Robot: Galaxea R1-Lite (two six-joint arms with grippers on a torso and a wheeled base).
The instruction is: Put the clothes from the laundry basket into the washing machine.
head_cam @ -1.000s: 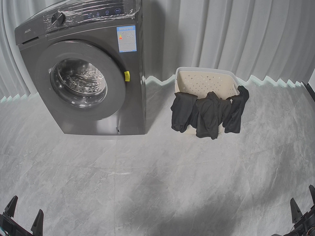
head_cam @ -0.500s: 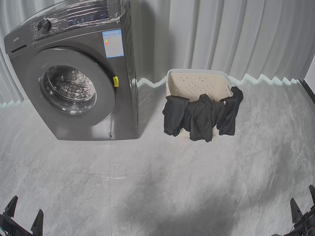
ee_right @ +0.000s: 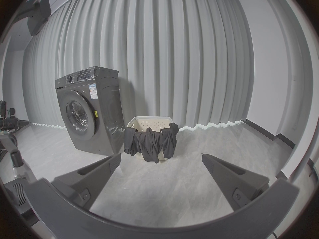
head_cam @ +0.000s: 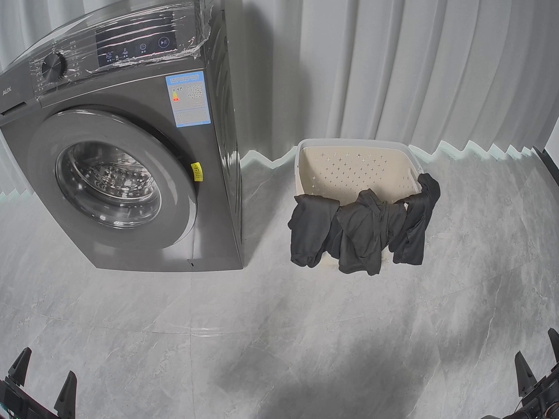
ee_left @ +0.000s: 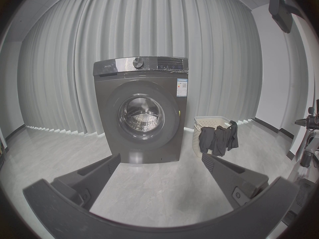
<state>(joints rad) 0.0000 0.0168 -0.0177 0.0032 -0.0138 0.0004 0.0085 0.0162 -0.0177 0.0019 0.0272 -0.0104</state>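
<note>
Grey marble floor point(head_cam: 291, 333) and white pleated curtains point(head_cam: 378, 53) are seen all round. The washing machine point(head_cam: 116, 146) is parked at about 10 o'clock in the head view, with its round door point(head_cam: 108, 184) shut. The laundry basket point(head_cam: 349, 167) is set near it, at its 3 o'clock. Dark clothes point(head_cam: 361, 228) are draped over the basket's near rim and hang down the front. The left claw point(head_cam: 48, 363) is held low at 7 o'clock, fingers spread. The right claw point(head_cam: 534, 344) is held at 5 o'clock, spread too. The clothes are well apart from both, roughly 1 o'clock from the left claw and 11 o'clock from the right.
</note>
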